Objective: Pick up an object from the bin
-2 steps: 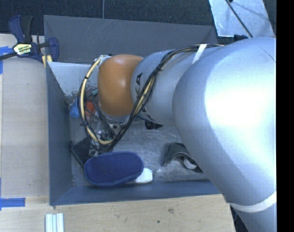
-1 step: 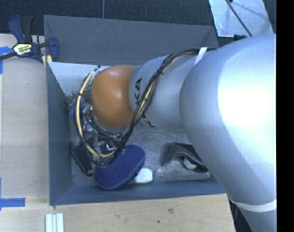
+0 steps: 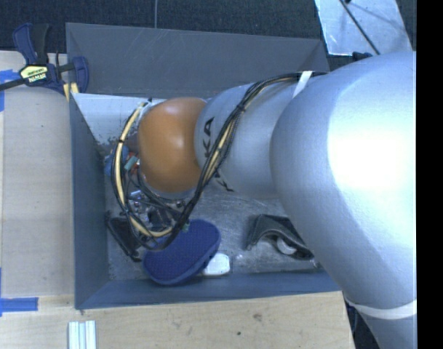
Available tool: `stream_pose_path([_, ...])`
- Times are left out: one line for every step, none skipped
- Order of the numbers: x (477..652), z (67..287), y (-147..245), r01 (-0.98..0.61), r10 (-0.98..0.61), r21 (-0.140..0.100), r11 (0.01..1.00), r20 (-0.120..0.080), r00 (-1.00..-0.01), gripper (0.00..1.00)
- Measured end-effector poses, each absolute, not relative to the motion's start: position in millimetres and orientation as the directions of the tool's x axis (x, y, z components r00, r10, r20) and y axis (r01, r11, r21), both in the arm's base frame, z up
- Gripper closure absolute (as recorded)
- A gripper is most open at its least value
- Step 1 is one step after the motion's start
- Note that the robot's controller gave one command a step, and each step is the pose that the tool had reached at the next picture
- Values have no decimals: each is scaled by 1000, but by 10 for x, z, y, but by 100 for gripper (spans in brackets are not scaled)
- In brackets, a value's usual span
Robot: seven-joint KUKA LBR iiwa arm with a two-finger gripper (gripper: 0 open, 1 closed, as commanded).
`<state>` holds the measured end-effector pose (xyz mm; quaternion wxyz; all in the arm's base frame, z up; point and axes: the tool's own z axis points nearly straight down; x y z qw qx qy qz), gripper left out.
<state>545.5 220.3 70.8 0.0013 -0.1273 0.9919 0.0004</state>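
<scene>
The grey metal bin [image 3: 90, 217] fills the middle of the frame, and the silver arm [image 3: 337, 166] comes in from the right and crosses most of it. At the wrist sits a rounded orange cover [image 3: 170, 147], a little left of the bin's centre, with yellow and black cables [image 3: 126, 158] looped around its left side and trailing beneath it.

The end effector [image 3: 143, 217] hangs below the orange cover, low in the lower left part of the bin floor. It shows as a tangle of dark metal and wires, and whether it is apart or together cannot be told from this angle. Nothing can be seen clamped in it.

Just to its right and slightly lower lies a blue oval object [image 3: 183, 251], flat and rounded like a padded pouch, close to the bin's near wall. Its upper left edge sits right next to the cables under the wrist; whether they touch is unclear. A small white object [image 3: 218, 265] lies against the blue one's right edge, also by the near wall.

Further right on the bin floor, partly under the arm, lies a dark grey object [image 3: 273, 237] with a curved, angular outline, well apart from the end effector.
</scene>
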Motion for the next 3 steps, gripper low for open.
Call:
stream_pose_path([5232,708,2258,-276,-276,0,961,-2,-961,100])
stream_pose_path([5109,1769,2222,-267,-267,1,964,-11,-964,100])
stream_pose_path([5188,2628,2193,-277,-277,1,961,-12,-961,100])
